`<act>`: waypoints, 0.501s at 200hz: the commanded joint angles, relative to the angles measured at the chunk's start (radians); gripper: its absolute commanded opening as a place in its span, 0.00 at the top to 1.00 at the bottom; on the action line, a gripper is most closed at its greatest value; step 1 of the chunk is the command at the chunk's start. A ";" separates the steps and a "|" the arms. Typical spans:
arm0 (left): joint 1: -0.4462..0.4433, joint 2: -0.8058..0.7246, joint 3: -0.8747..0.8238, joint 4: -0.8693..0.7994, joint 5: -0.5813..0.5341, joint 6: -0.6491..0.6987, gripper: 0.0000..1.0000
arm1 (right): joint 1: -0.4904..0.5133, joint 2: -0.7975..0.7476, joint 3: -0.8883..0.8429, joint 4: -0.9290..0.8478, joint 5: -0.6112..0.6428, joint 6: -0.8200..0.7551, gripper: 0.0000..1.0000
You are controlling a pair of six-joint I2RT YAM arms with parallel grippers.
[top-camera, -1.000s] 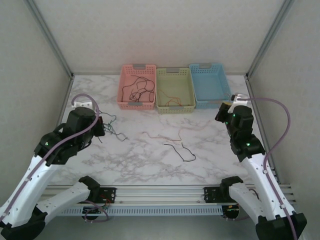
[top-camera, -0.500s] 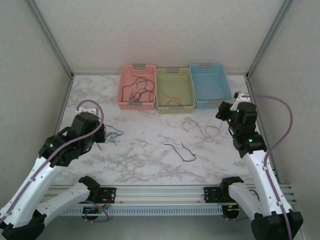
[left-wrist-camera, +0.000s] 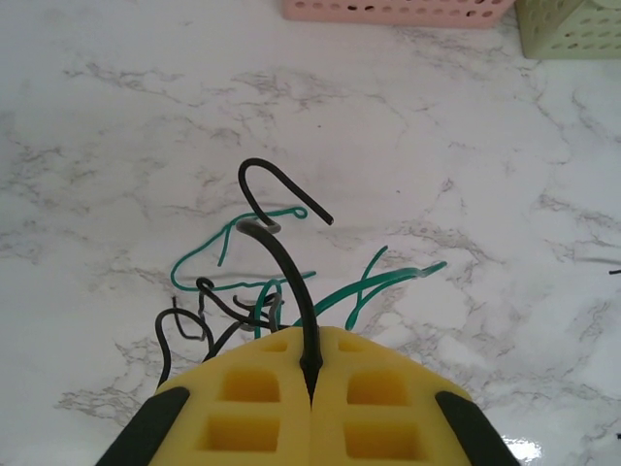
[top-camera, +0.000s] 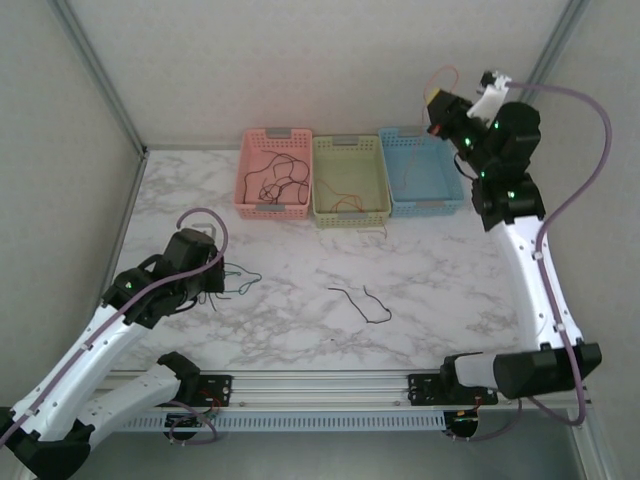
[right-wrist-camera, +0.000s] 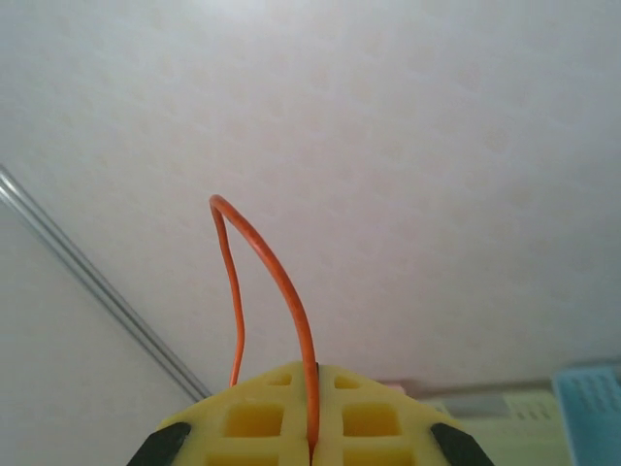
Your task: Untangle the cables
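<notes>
Left gripper (left-wrist-camera: 312,361): clamped on thin black wire (left-wrist-camera: 296,286), 8 o'clock.
Right gripper (right-wrist-camera: 314,377): pinching thin orange wire (right-wrist-camera: 286,286), 1 o'clock.

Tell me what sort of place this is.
Probably a robot test cell, not a home: marble-patterned table walled by plain white panels, three pastel baskets in a row, loose cables laid out.

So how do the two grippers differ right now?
The left gripper is low over the table; the right gripper is up high, near the blue basket. Left pinches a black cable among green cables; right pinches an orange cable. Both are shut.
</notes>
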 commanded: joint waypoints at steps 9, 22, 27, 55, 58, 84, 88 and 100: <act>0.009 -0.003 -0.008 0.025 0.037 0.008 1.00 | 0.040 0.109 0.155 0.107 -0.034 0.017 1.00; 0.009 -0.005 -0.011 0.027 0.037 0.009 1.00 | 0.047 0.159 0.220 0.121 -0.033 0.019 1.00; 0.009 -0.004 -0.011 0.027 0.038 0.009 1.00 | 0.051 0.179 0.247 0.122 -0.031 0.014 1.00; 0.009 0.003 -0.011 0.028 0.044 0.013 1.00 | 0.061 0.294 0.422 0.088 -0.030 0.013 1.00; 0.010 0.004 -0.010 0.028 0.043 0.013 1.00 | 0.063 0.305 0.446 0.083 -0.033 0.012 1.00; 0.009 0.002 -0.011 0.027 0.041 0.015 1.00 | 0.073 0.390 0.633 0.033 -0.038 0.008 1.00; 0.009 0.001 -0.011 0.027 0.041 0.015 1.00 | 0.074 0.404 0.664 0.026 -0.038 0.007 1.00; 0.009 0.002 -0.011 0.027 0.041 0.015 1.00 | 0.077 0.444 0.752 -0.001 -0.036 0.009 1.00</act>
